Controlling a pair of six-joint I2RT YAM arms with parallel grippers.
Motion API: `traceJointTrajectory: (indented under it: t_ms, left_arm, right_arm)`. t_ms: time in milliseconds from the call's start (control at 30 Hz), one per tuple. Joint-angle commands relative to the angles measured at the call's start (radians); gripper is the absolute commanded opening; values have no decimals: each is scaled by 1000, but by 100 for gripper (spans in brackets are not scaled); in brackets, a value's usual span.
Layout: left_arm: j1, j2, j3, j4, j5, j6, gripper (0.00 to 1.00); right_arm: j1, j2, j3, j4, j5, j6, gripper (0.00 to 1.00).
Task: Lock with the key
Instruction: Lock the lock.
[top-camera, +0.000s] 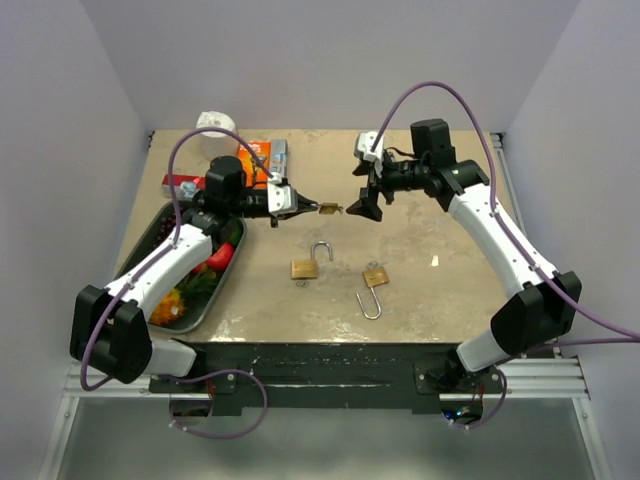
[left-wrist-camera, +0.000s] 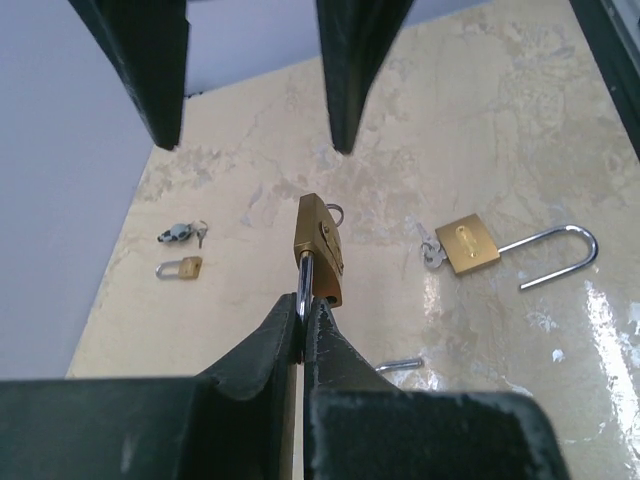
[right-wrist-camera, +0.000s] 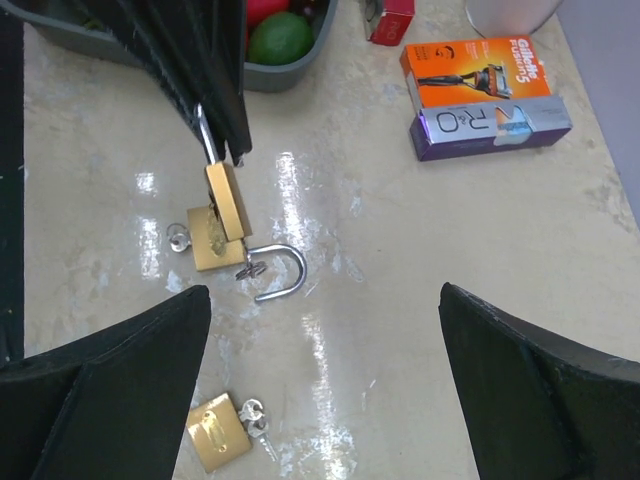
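Progress looks partial to me: my left gripper (left-wrist-camera: 303, 320) pinches a padlock (left-wrist-camera: 320, 250) by its shackle, raised above the table (top-camera: 440, 230). My right gripper (top-camera: 362, 200) stands spread just beside it, holding nothing. Whether that padlock is locked I cannot tell. Two open locks (top-camera: 305, 268) lie below, left to do. The tray (top-camera: 219, 285) holds red, green and orange produce.
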Motion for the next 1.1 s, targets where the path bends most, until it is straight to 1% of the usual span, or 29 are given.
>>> traceJointTrajectory:
  t_ms: [0, 33, 100, 133, 167, 233, 467, 500, 567, 600, 700, 733, 967, 1067]
  left_arm:
    - [35, 1, 122, -23, 117, -118, 0]
    - [37, 5, 141, -64, 128, -122, 0]
    - [40, 21, 185, -84, 160, -148, 0]
    - [40, 24, 194, -129, 168, -155, 0]
    - [40, 25, 199, -127, 172, -161, 0]
    - [40, 18, 187, -102, 172, -211, 0]
    - [40, 4, 164, -101, 171, -221, 0]
    - [40, 2, 159, -69, 159, -219, 0]
    - [40, -5, 143, -39, 148, -231, 0]
    - [40, -8, 138, -32, 145, -237, 0]
    - [40, -11, 127, -23, 146, -244, 0]
    - [40, -13, 124, -19, 146, -245, 0]
    - [40, -31, 96, -22, 126, -234, 0]
    - [40, -39, 87, -9, 123, -242, 0]
  right_arm:
    - [7, 8, -18, 18, -79, -63, 99]
    - [7, 8, -18, 16, -91, -68, 99]
    - [7, -1, -29, 45, -121, -71, 98]
    - [8, -17, -51, 66, -127, -65, 97]
    - [10, -24, -62, 105, -136, -59, 96]
    - [19, -30, -72, 119, -148, -43, 93]
    - [73, -30, -56, 140, -179, -7, 86]
    - [79, -27, -52, 140, -180, 4, 83]
    - [97, -21, -50, 143, -176, 15, 80]
    - [102, -18, -50, 140, -177, 23, 74]
    - [116, -1, -42, 122, -167, 15, 61]
    - [116, 2, -38, 114, -164, 10, 56]
    - [122, 8, -32, 125, -130, 4, 39]
    - [128, 16, -26, 105, -119, -16, 39]
